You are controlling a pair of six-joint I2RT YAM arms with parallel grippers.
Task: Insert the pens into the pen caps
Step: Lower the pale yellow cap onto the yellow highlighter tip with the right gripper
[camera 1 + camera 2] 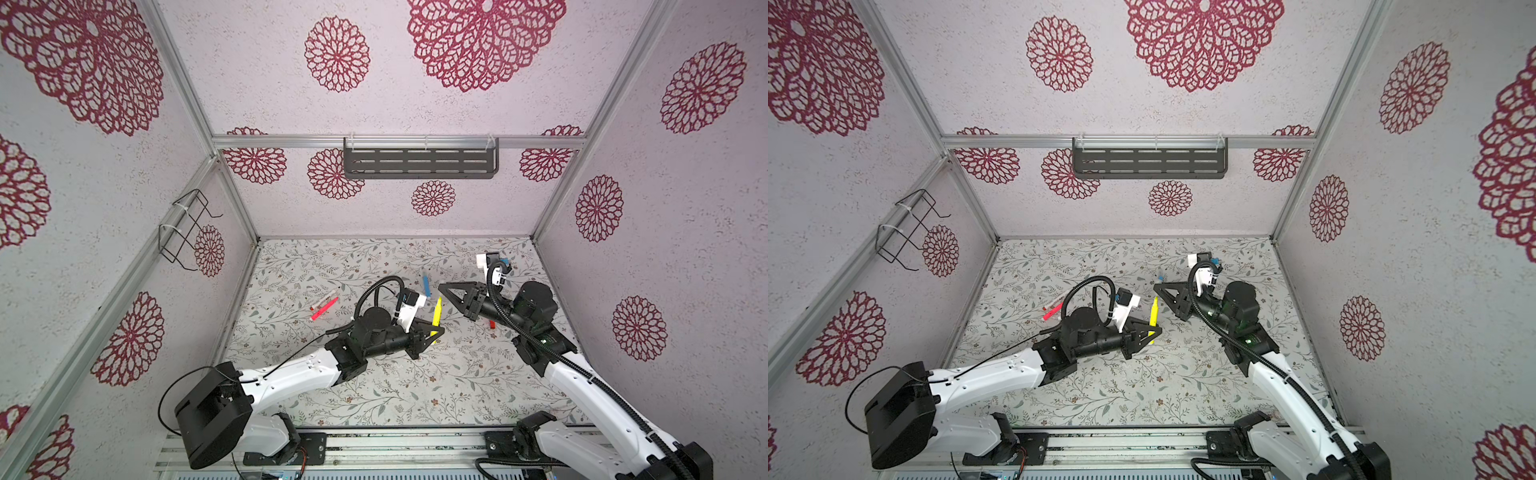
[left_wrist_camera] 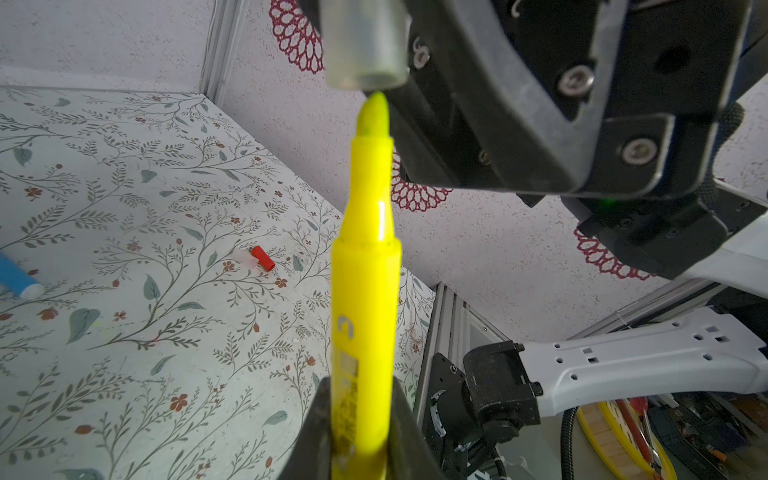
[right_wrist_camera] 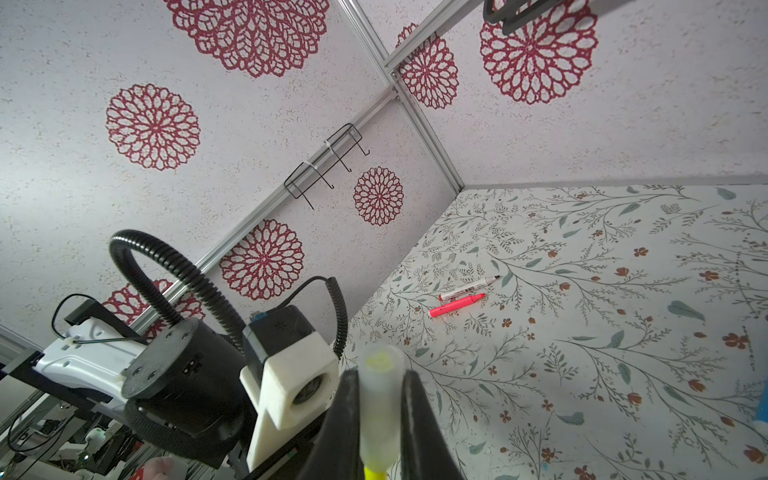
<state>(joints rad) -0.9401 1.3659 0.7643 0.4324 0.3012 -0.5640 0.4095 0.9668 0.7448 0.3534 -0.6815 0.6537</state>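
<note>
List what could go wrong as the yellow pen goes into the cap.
1. The tip of the yellow pen sits at the rim of the clear cap; if slightly off-centre, pushing could crush the tip against it.
2. The left gripper clamps the pen far from its tip, so it may pivot or slide back.
3. The right gripper pinches the small cap alone; it could twist or pop out.

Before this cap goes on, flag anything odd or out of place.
Nothing spilled or damaged. In a top view the red cap lies alone on the right of the table, apart from the white pen and pink pen lying side by side on its left.
</note>
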